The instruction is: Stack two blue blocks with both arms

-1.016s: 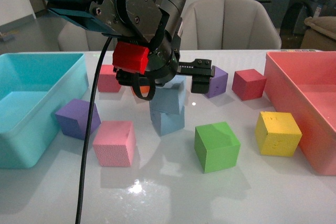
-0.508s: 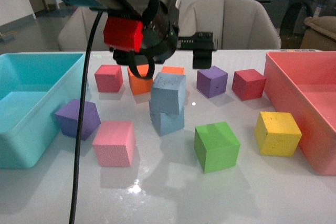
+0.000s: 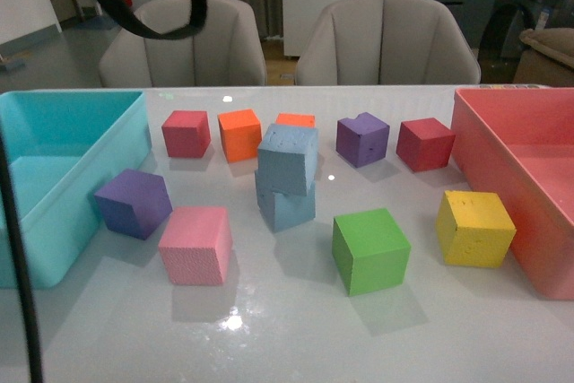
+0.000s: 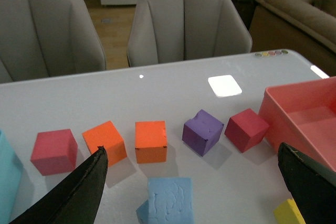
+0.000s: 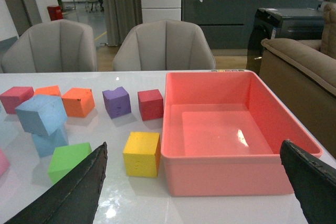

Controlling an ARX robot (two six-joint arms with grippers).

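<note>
Two pale blue blocks stand stacked at the table's centre. The upper blue block (image 3: 288,158) rests twisted and slightly tilted on the lower blue block (image 3: 287,206). Nothing holds either. My left gripper (image 4: 192,149) is open, high above the stack, with the upper blue block (image 4: 169,201) showing between its black fingers (image 4: 79,192). My right gripper (image 5: 194,146) is open and empty, raised near the pink bin; its view shows the stack (image 5: 41,114) far to one side. In the front view only a cable, a red corner and dark gripper parts of the left arm show at the top.
A turquoise bin (image 3: 126,145) stands at the left and a pink bin (image 3: 484,132) at the right. Around the stack lie loose cubes: pink (image 3: 195,245), purple (image 3: 133,203), green (image 3: 369,250), yellow (image 3: 474,227), plus red, orange and purple ones behind. Two chairs stand beyond the table.
The left arm has risen from the stack and left the front view almost entirely. The upper blue block stays on the lower one, unheld.
</note>
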